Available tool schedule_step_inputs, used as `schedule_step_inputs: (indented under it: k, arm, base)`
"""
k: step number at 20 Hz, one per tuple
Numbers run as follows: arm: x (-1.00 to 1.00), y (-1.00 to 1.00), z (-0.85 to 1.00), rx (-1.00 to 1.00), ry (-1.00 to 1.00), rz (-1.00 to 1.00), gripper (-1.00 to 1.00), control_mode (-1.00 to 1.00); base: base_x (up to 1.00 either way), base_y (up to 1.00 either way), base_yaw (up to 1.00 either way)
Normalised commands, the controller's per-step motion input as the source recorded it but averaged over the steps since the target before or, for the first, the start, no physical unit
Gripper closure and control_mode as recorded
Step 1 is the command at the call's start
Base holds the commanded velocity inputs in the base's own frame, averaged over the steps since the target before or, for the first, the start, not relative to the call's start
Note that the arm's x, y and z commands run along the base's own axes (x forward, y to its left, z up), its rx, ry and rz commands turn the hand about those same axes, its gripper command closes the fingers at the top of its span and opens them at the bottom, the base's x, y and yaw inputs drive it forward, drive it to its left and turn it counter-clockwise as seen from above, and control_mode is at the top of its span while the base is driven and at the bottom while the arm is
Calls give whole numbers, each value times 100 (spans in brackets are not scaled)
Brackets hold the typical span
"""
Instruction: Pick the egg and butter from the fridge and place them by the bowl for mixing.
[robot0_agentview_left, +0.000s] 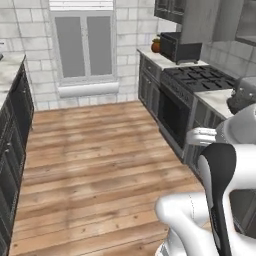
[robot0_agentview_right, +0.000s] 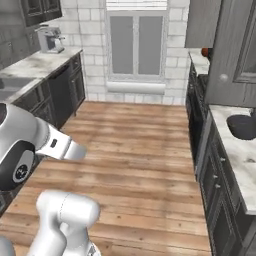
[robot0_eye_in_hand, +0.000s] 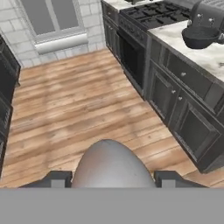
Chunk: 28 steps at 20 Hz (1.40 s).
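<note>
In the hand view a brownish-grey egg (robot0_eye_in_hand: 111, 164) bulges up large between my two dark fingertips, and my gripper (robot0_eye_in_hand: 113, 179) is shut on it. The dark grey-black bowl (robot0_eye_in_hand: 200, 37) stands on the pale marble counter (robot0_eye_in_hand: 210, 57) at the upper right, well ahead of the gripper. From the right base camera the bowl (robot0_agentview_right: 242, 126) sits on that counter at the right edge. The fridge and the butter are out of view.
A black gas stove (robot0_agentview_left: 200, 77) with an oven below lies beyond the bowl's counter, and a dark microwave (robot0_agentview_left: 180, 47) stands farther back. Dark cabinets (robot0_agentview_right: 55, 95) and a coffee machine (robot0_agentview_right: 50, 39) line the left side. Wooden floor (robot0_agentview_left: 100, 155) runs to the window wall (robot0_agentview_left: 82, 45).
</note>
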Motion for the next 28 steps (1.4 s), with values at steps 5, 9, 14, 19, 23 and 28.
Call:
schedule_step_inputs:
  k: [5,9,14,19,23,28]
  arm:
    - [0,0,0,0,0,0,100,100]
    - [0,0,0,0,0,0,100,100]
    - [0,0,0,0,0,0,100,100]
    - [0,0,0,0,0,0,100,100]
    - [0,0,0,0,0,0,100,100]
    - [0,0,0,0,0,0,100,100]
  base:
    - [98,14,-37]
    - [96,15,-70]
    - [64,51,-84]
    - [53,61,-87]
    - [84,72,-82]
    - [98,72,-72]
